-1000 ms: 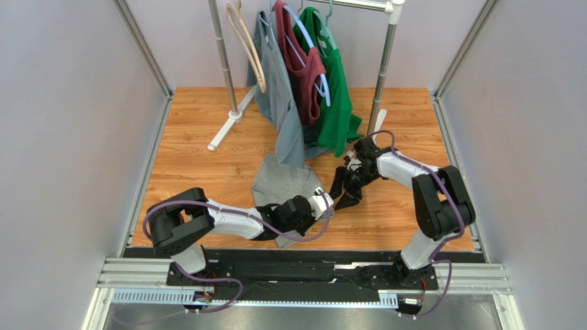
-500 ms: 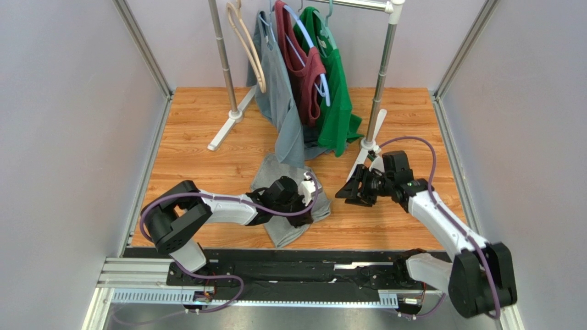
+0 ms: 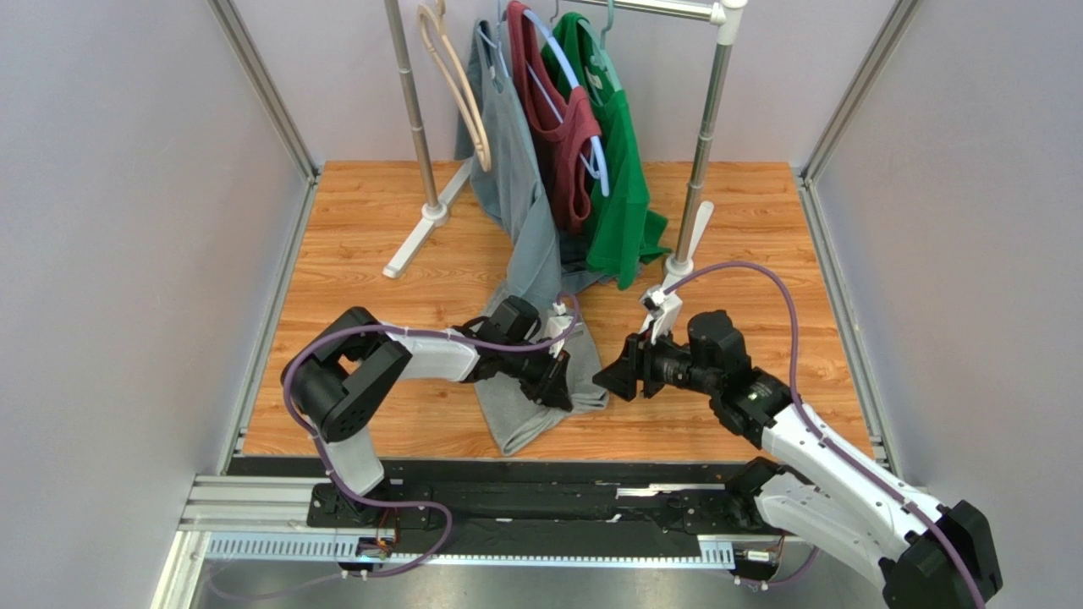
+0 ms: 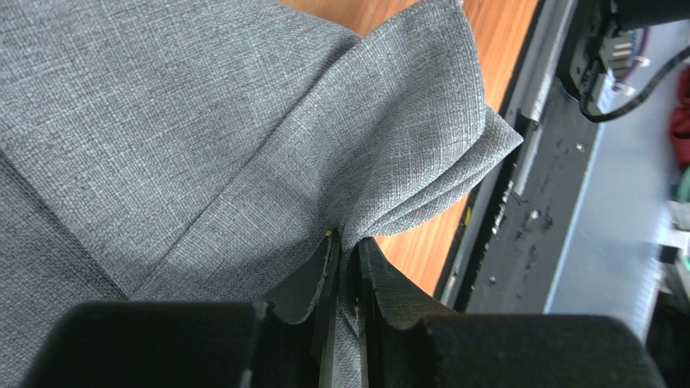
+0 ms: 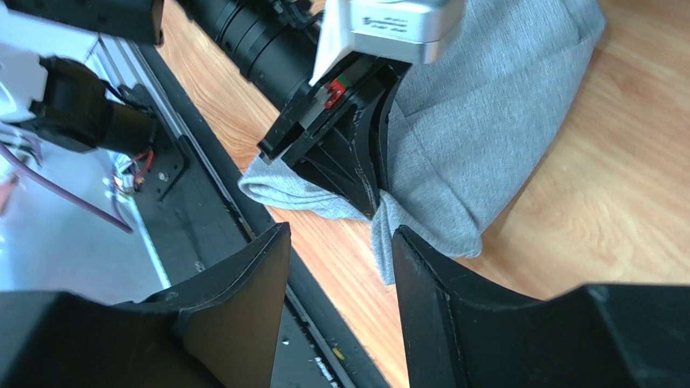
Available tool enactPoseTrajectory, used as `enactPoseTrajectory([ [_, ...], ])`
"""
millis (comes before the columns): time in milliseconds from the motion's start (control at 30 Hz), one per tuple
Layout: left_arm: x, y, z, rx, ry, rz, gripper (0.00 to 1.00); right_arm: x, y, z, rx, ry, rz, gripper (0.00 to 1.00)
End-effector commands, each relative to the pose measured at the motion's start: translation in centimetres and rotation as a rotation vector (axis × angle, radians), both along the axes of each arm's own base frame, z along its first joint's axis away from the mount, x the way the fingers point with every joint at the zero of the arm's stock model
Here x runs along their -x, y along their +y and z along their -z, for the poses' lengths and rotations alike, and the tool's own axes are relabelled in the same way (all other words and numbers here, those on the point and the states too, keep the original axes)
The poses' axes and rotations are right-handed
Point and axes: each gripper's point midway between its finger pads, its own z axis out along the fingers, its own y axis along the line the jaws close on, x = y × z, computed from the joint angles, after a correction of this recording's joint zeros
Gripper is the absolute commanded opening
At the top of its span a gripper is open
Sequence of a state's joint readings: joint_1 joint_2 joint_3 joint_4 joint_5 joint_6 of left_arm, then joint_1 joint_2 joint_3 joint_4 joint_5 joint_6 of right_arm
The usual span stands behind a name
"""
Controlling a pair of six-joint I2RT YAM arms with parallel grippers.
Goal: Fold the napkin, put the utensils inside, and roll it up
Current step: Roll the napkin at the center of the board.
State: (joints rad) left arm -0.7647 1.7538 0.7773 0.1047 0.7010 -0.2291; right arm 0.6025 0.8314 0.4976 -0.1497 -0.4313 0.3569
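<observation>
Left arm's fingers [image 4: 385, 283] pinch a lifted edge of the grey napkin [image 4: 202, 121]; right arm's fingers [image 5: 235, 299], open just beside it, should take the same edge so the fold lies even.

Wood-grain table [image 3: 369, 317] bearing crumpled grey napkin [image 3: 521, 419]

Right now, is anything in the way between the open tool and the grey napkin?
Partly. The left tool, shut on a fold of the napkin, sits straight ahead of the open right tool. Bare cloth shows beside it, and nothing else visible blocks the way.
</observation>
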Motion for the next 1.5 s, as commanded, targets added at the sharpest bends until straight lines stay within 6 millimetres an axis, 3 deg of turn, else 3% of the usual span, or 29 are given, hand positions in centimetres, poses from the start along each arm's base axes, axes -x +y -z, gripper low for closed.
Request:
enactPoseTrajectory([
  [0,2.3,2.1,1.2,-0.074,0.174,0.036,0.11,-0.5,1.7,-0.7,0.013,-0.186,-0.084,0.54],
  [67,2.3,2.2,1.2,-0.074,0.2,0.037,0.11,-0.6,2.3,-0.4,0.069,-0.243,-0.106,0.54],
  [100,2.2,2.3,1.3,-0.077,0.211,0.033,0.1,0.0,3.0,1.0,0.119,-0.226,-0.137,0.54],
  [267,2.1,2.4,1.2,-0.082,0.223,0.037,0.09,1.4,5.0,3.5,0.236,-0.255,-0.241,0.54],
  [367,2.1,2.4,1.3,-0.087,0.224,0.044,0.09,1.2,5.6,4.1,0.282,-0.28,-0.251,0.54],
  [533,2.1,2.5,1.3,-0.088,0.224,0.042,0.08,0.4,5.6,4.1,0.313,-0.339,-0.244,0.54],
  [767,2.0,2.4,1.2,-0.083,0.218,0.046,0.06,1.4,6.2,6.8,0.344,-0.26,-0.325,0.54],
  [933,2.1,2.4,1.4,-0.083,0.223,0.05,0.05,2.6,6.7,7.0,0.318,-0.221,-0.379,0.54],
  [1467,1.7,2.4,1.2,-0.079,0.213,0.045,0.04,3.1,5.1,10.8,0.451,-0.118,-0.348,0.5],
])
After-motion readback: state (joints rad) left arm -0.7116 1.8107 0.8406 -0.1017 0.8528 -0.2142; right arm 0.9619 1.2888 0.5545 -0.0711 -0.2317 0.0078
